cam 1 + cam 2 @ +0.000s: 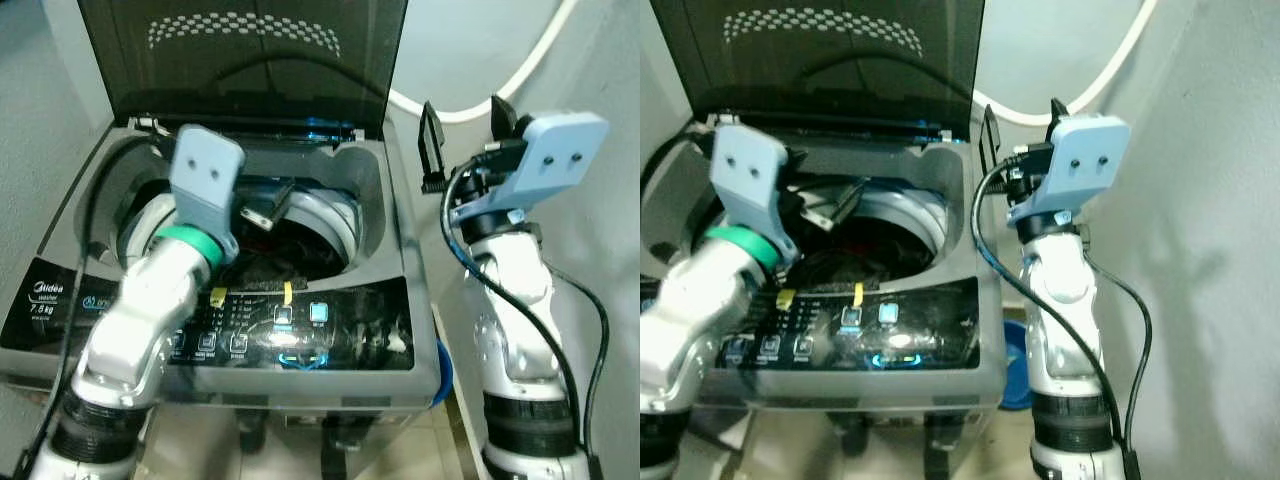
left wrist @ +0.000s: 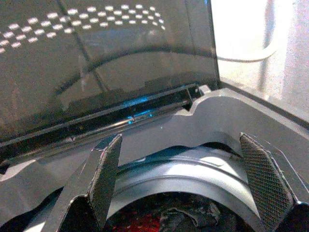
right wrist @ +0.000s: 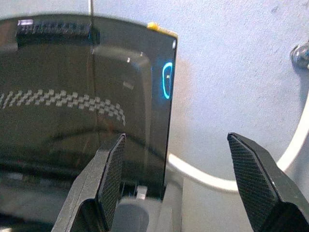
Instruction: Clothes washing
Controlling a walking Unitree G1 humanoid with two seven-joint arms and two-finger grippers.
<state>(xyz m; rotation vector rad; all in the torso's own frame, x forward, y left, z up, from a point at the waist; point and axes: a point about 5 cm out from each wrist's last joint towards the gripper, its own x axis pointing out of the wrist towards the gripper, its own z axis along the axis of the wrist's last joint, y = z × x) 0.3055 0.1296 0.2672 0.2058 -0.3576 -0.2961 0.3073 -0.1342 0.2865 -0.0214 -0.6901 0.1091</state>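
Observation:
A grey top-loading washing machine (image 1: 385, 290) stands before me with its dark lid (image 1: 250, 50) raised upright. Dark and red clothes (image 1: 300, 245) lie in the drum (image 2: 193, 171). My left gripper (image 1: 268, 207) hovers just over the drum opening, open and holding nothing; in the left wrist view the left gripper (image 2: 179, 140) points at the lid hinge, with clothes (image 2: 183, 217) below. My right gripper (image 1: 462, 110) is raised beside the machine's right rear corner, open and empty. In the right wrist view the right gripper (image 3: 176, 140) frames the lid's right edge (image 3: 166, 121).
The lit control panel (image 1: 300, 335) with two yellow tags (image 1: 288, 292) faces me at the front. A white hose (image 1: 500, 85) curves across the wall behind. A blue object (image 1: 443, 375) sits on the floor between machine and right arm. A wall stands close on the right.

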